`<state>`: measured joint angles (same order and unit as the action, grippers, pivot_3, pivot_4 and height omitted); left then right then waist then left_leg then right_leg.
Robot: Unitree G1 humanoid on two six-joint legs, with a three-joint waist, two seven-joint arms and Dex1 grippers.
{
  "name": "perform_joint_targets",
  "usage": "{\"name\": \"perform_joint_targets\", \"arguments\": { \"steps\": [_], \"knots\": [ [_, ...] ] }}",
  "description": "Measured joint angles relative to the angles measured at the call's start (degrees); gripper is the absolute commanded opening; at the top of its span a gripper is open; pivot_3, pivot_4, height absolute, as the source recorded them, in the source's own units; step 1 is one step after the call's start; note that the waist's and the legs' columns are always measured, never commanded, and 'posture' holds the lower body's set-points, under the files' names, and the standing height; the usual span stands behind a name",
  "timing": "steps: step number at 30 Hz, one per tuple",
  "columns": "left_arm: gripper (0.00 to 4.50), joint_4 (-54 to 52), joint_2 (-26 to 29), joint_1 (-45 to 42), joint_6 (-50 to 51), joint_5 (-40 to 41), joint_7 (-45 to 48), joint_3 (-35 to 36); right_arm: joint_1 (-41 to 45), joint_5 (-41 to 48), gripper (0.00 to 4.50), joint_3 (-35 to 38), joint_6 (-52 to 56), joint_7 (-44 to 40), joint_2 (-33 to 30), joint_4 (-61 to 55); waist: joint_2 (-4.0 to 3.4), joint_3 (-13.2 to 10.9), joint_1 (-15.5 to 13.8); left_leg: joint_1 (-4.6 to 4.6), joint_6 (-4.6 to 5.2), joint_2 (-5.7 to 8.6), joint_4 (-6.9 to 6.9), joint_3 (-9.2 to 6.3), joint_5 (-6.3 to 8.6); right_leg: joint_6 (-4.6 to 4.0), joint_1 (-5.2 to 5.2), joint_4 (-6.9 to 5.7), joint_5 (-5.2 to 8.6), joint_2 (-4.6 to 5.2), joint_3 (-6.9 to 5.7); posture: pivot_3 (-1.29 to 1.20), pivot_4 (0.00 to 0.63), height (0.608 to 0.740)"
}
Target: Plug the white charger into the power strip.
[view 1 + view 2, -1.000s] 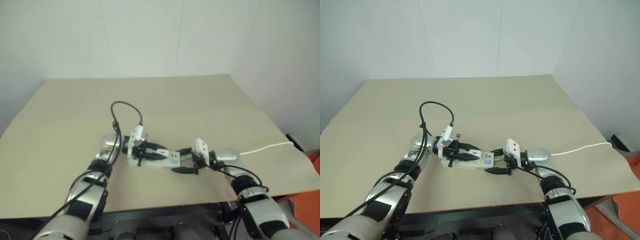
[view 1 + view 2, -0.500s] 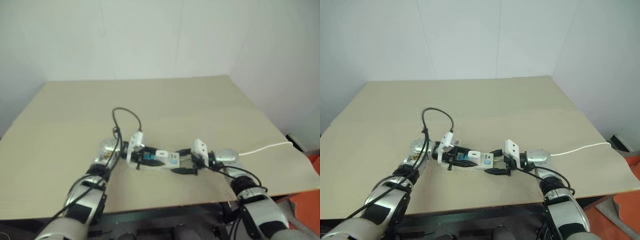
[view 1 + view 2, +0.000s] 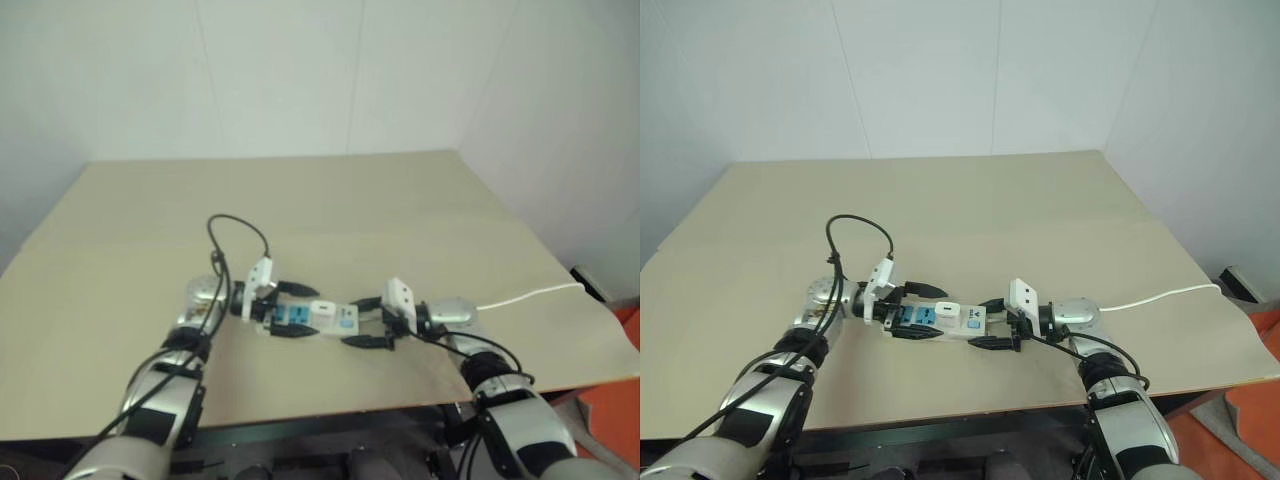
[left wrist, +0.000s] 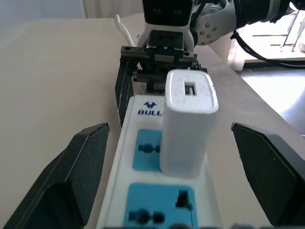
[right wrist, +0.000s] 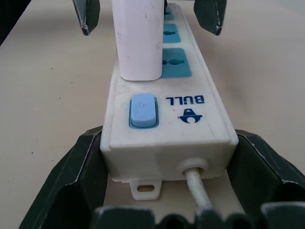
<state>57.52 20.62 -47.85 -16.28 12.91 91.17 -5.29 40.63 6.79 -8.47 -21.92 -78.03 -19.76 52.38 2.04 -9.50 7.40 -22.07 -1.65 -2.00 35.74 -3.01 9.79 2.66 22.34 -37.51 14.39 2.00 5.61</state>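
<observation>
Charger [image 4: 188, 121] seated upright in power strip [image 5: 162, 107] socket nearest right gripper [image 3: 997, 322], which is opening around the strip's cord end. Left gripper [image 3: 917, 312] spread apart, flanking charger, touching nothing.

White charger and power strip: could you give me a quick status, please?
Left gripper open, fingers clear of white charger. Charger upright in power strip. Right gripper opening around strip's cord end. Nothing in the way.

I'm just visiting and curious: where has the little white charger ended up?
The white charger stands upright in the power strip, in the socket next to its blue switch, near the table's front edge between the open left pincer and the right pincer.
</observation>
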Motion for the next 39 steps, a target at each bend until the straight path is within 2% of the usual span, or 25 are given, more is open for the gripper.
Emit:
{"name": "perform_joint_targets", "arguments": {
  "steps": [3,7,11,14,18,23,25,28,39],
  "knots": [
    [4.50,-3.99,2.56,0.63,2.75,1.57,-0.48,2.77,0.30,-0.71,4.44,-0.18,1.37,0.06,0.01,0.32,0.01,-0.19,-0.02,-0.05,0.00,-0.03,0.00,-0.01,0.00,0.00,0.04,0.00,0.00,-0.01,-0.02,0.00,0.150,0.740],
    [4.50,-10.81,7.09,2.11,7.15,5.75,-2.58,8.47,0.61,-0.99,4.48,-0.10,2.99,-1.14,-0.60,-0.38,0.01,-0.25,-0.23,-0.20,0.00,-0.04,-0.01,-0.03,0.00,0.01,0.12,0.10,-0.01,-0.01,-0.05,0.00,0.150,0.740],
    [4.50,-17.65,14.06,7.79,10.20,7.61,-3.45,12.09,-1.97,0.34,4.48,0.32,3.41,-3.20,-3.56,-5.06,-0.13,-0.38,-0.65,-0.35,-0.02,0.00,-0.18,0.01,0.01,0.03,0.17,0.44,-0.02,0.11,-0.07,0.00,0.150,0.740],
    [4.50,-25.01,21.08,17.27,12.82,8.77,-2.99,14.93,-6.87,3.60,4.48,2.53,6.62,-6.48,-11.62,-13.95,-0.30,-0.62,-1.88,-1.32,-0.05,0.15,-0.19,0.06,0.03,0.11,1.12,0.45,-0.01,0.36,-0.07,0.00,0.150,0.740],
    [4.50,-34.74,26.64,29.41,16.22,10.83,-3.17,18.91,-12.58,7.79,4.48,7.45,8.78,-8.04,-21.25,-26.11,-0.33,-0.72,-3.42,-2.03,-0.10,0.14,-0.19,0.09,0.06,-0.23,1.90,0.39,-0.21,0.44,-0.15,0.00,0.150,0.740],
    [4.50,-43.89,29.04,40.57,19.15,13.63,-5.45,23.75,-20.26,11.52,4.48,12.40,12.65,-7.51,-28.22,-35.29,-0.31,-0.89,-4.32,-2.01,-0.11,0.10,-0.18,0.18,0.06,0.07,1.85,0.44,0.05,0.46,-0.19,0.00,0.150,0.740],
    [4.50,-45.08,29.39,42.22,19.87,14.17,-6.45,24.83,-22.66,12.50,4.48,14.10,14.30,-6.72,-29.66,-36.75,-0.32,-0.97,-4.65,-2.00,-0.11,0.06,-0.04,0.24,0.06,0.04,1.85,0.41,0.01,0.46,-0.18,0.00,0.150,0.740],
    [4.50,-47.06,29.39,42.26,20.24,14.36,-7.69,24.91,-24.78,12.58,4.48,15.07,15.69,-4.89,-30.40,-40.15,-0.30,-1.03,-4.82,-2.00,-0.11,0.03,0.06,0.35,0.06,-0.27,1.85,0.42,0.01,0.46,-0.15,0.00,0.150,0.740],
    [4.50,-47.83,26.90,39.81,20.18,14.17,-11.06,21.68,-35.31,14.84,4.48,20.65,20.63,0.13,-32.87,-50.47,-0.28,-1.04,-4.88,-2.03,-0.11,-0.01,0.16,0.57,0.04,0.14,1.83,0.45,-0.23,0.46,-0.07,0.00,0.150,0.740]
  ]
}}
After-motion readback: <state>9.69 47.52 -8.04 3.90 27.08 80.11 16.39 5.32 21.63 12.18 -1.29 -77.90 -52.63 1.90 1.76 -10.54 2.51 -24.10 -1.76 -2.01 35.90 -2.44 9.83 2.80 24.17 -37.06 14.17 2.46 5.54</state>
